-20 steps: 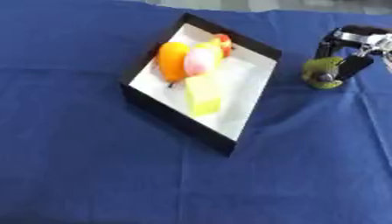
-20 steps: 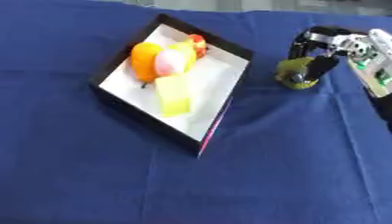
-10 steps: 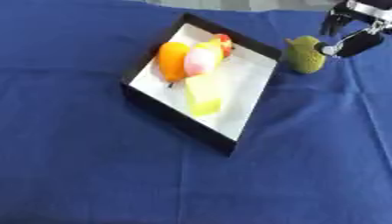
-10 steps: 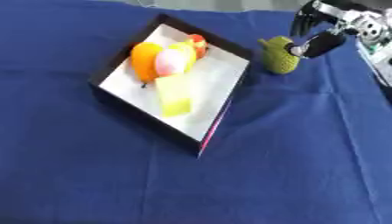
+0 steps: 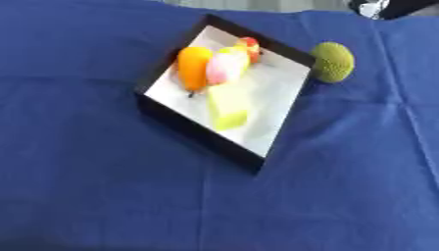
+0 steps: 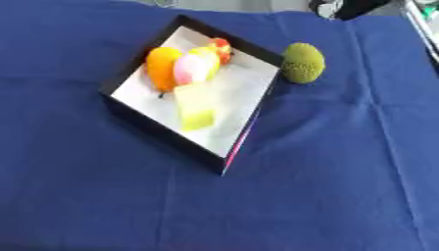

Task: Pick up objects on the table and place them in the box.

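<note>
A black box with a white floor sits left of centre on the blue cloth. Inside lie an orange fruit, a pink and yellow piece, a small red thing and a pale yellow-green block. A green bumpy fruit lies on the cloth just outside the box's right corner, touching or nearly touching its wall. Only a dark and silver part of my right hand shows at the top edge, above and apart from the green fruit. My left hand is out of sight.
The blue cloth covers the whole table, with creases running across it. A pale strip of floor shows past its far edge at the top.
My right hand carried the green fruit up and left toward the box, let go of it beside the box's right corner, and drew back to the top edge.
</note>
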